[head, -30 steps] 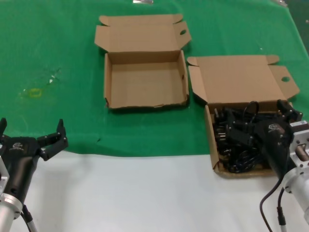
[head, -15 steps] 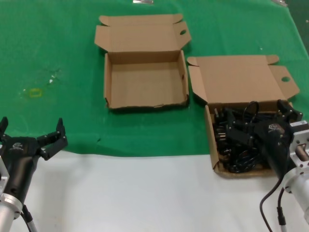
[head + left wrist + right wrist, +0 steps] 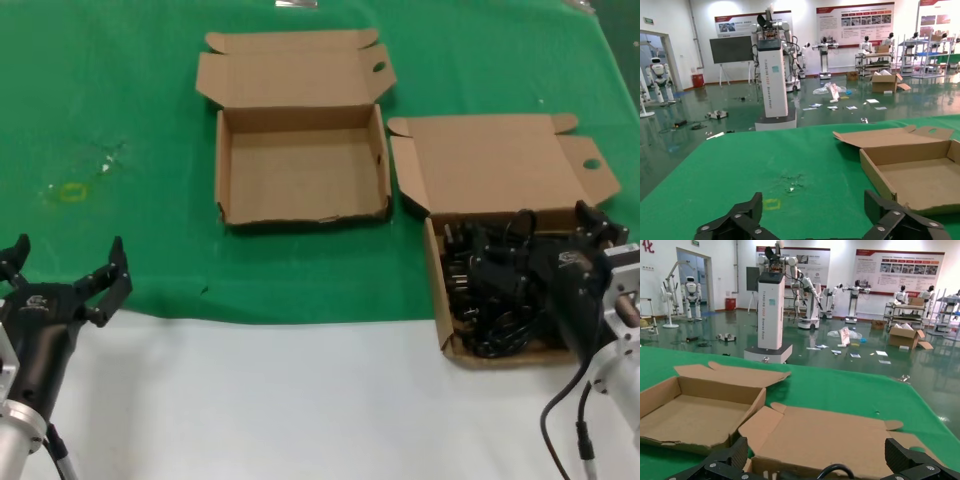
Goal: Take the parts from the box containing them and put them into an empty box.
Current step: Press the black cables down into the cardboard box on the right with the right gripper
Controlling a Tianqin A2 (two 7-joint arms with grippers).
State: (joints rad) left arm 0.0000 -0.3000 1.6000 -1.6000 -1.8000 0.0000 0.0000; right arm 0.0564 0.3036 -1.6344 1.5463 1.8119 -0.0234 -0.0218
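Observation:
The box containing the parts (image 3: 441, 290) sits at the right, its lid (image 3: 830, 437) folded back, with a heap of black cords (image 3: 490, 300) inside. My right gripper (image 3: 540, 245) hangs open right over that heap. One cord loop (image 3: 835, 471) rises between its fingers (image 3: 725, 457) without being clamped. The empty box (image 3: 300, 165) lies in the middle of the green cloth with a bare floor (image 3: 695, 417); its wall (image 3: 880, 180) also shows in the left wrist view. My left gripper (image 3: 65, 262) is open at the near left, holding nothing.
A green cloth (image 3: 120, 100) covers the far part of the table, and a white strip (image 3: 280, 400) runs along the near edge. A small yellow mark (image 3: 70, 192) is on the cloth at the left. The two boxes stand close together.
The left gripper has partly closed, its fingertips closer together in the picture. The right gripper has barely moved over the cords.

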